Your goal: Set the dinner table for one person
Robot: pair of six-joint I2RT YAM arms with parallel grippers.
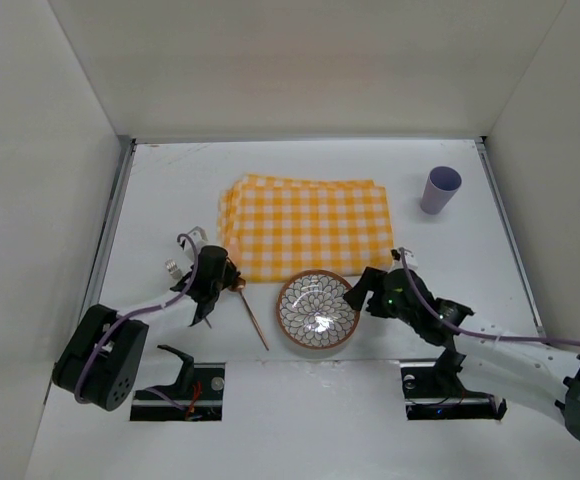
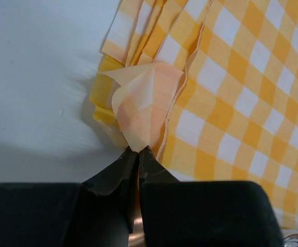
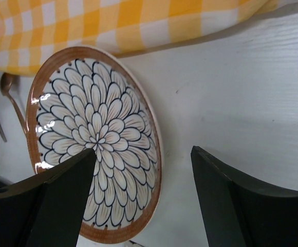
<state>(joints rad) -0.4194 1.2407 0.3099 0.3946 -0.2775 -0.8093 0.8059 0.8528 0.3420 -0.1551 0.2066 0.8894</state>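
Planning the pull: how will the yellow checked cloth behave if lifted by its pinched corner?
Probably floppy: the corner pinched by the left gripper curls up off the yellow checked cloth. It looks folded in several layers, so lifting may peel only the top one. Seemingly light, it would likely slide on the smooth dinner table.

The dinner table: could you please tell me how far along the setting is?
Done: little; the checked cloth lies folded on the dinner table, plate and spoon at its near edge, cup far right. In hand: the left fingers are shut on a cloth corner; the right fingers open beside the plate. Left: spreading the cloth, arranging plate, spoon, cup.
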